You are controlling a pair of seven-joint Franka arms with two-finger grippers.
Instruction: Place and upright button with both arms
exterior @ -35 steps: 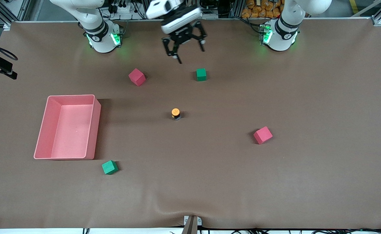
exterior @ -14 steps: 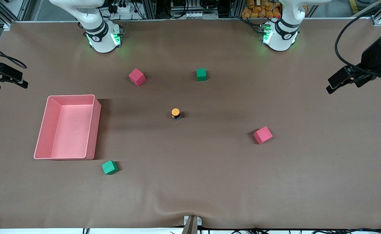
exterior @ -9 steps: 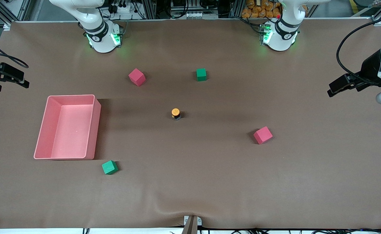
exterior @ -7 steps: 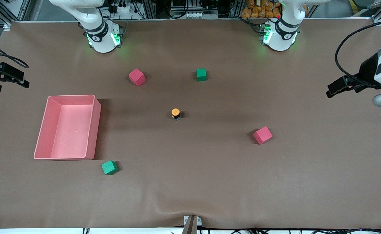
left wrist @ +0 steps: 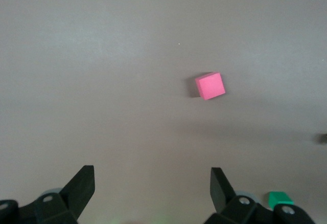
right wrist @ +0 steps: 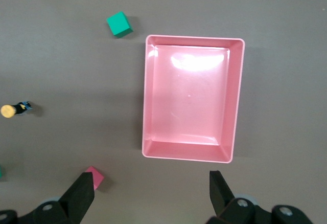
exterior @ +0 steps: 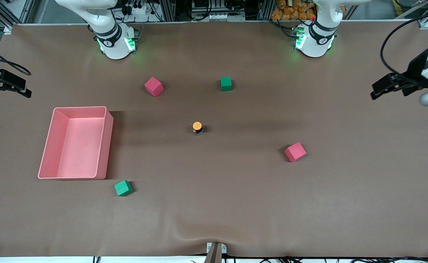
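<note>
- The left claw (exterior: pixel 376 91) hangs over the worktop's edge at the left arm's end, jaws spread wide and empty; its wrist view shows both fingers (left wrist: pixel 82 185) apart over bare mat.
- The right claw (exterior: pixel 23 89) hangs over the edge at the right arm's end, jaws also wide and empty, fingers (right wrist: pixel 84 193) apart in its wrist view.
- Below the right claw's camera lies the pink bin (exterior: pixel 106 146), open-topped, with nothing in it (right wrist: pixel 240 101).
- The bin sits on the worktop (exterior: pixel 345 204) toward the right arm's end, about midway between the base-side edge and the camera-side edge.
- The button (exterior: pixel 197 127) stands upright near the worktop's middle, orange cap up on its black body, well apart from both claws; it also shows at the rim of the right wrist view (right wrist: pixel 10 110).
- A red cube (exterior: pixel 154 86) and a green cube (exterior: pixel 226 83) lie farther from the camera than the button, toward the bases.
- A second red cube (exterior: pixel 295 152) lies nearer the camera, toward the left arm's end; the left wrist view shows it (left wrist: pixel 210 86).
- A second green cube (exterior: pixel 123 188) lies just off the bin's camera-side corner (right wrist: pixel 119 24).
- The mat around the button is bare on every side, and a wide bare strip runs along the camera-side edge.
</note>
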